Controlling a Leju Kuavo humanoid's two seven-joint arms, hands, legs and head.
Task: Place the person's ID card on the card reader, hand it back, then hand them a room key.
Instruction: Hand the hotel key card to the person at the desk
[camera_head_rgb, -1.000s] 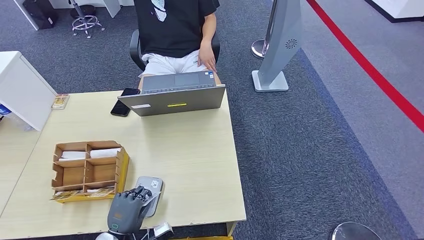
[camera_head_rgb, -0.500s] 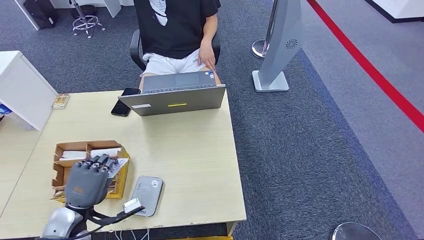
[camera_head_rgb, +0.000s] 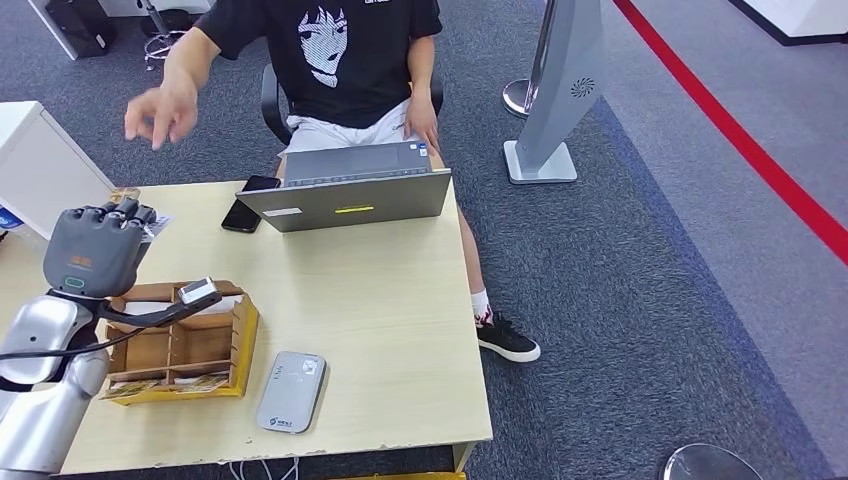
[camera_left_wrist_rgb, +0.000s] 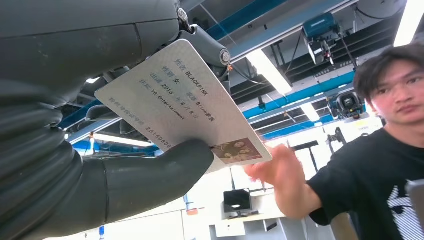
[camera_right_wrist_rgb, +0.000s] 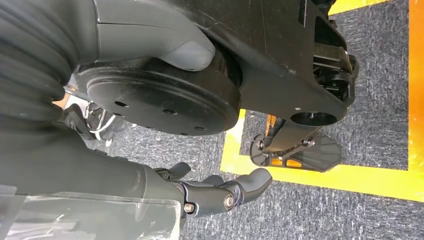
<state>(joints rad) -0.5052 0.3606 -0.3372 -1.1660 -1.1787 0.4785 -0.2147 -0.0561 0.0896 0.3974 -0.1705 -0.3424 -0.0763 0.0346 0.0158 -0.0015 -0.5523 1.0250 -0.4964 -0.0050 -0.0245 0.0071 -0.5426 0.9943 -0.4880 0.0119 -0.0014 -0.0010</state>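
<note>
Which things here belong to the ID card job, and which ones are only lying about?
Job: ID card, held by the left hand; card reader; person's hand; wooden tray.
Lying about: laptop, phone.

Open grey laptop at table's far edge. Black phone just left of it. Wooden compartment organizer near left edge. Grey stand on carpet beyond.

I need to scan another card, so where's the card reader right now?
In the head view, the card reader lies flat near the table's front edge, just right of the wooden organizer.
</note>
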